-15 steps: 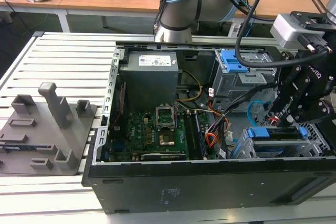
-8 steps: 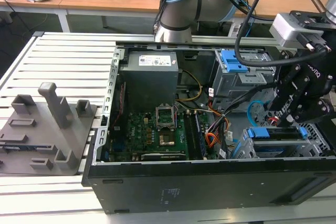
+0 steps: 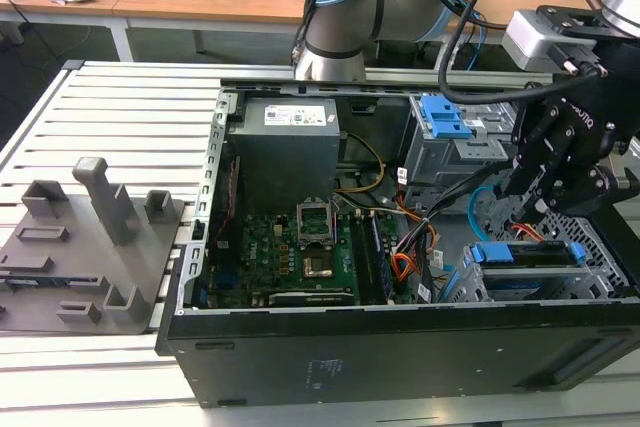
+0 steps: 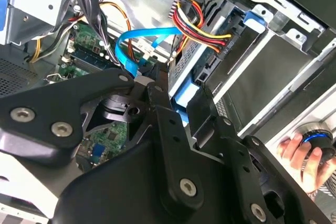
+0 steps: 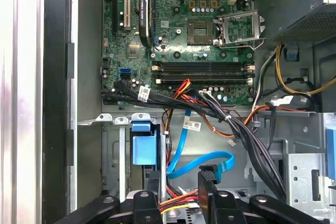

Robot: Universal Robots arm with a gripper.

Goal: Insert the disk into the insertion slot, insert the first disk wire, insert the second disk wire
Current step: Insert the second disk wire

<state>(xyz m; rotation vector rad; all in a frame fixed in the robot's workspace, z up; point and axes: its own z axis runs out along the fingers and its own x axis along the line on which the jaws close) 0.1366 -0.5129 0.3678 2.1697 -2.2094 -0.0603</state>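
The disk [image 3: 530, 255], in its blue carrier [image 5: 143, 149], lies inside the grey perforated insertion slot [image 3: 603, 247] at the exterior view's right. A red, yellow and black wire bundle [image 4: 202, 27] ends in a black plug [image 4: 214, 59] against the disk's end. The light-blue second disk wire [image 5: 202, 160] loops over to a black connector [image 5: 207, 174], which rests against one finger [image 5: 216, 200]. My gripper [image 3: 527, 209] hovers over the disk's end with its fingers apart, and the blue carrier [image 4: 181, 103] shows between them. I cannot tell whether the connector is seated.
A taller grey cage with a blue latch [image 3: 441, 115] stands behind the slot. The motherboard [image 5: 199, 30] and loose black cables [image 5: 247, 135] lie beside the gripper. A grey fixture plate [image 3: 85, 247] lies outside the case. A person's hand [image 4: 302, 153] holds a knob.
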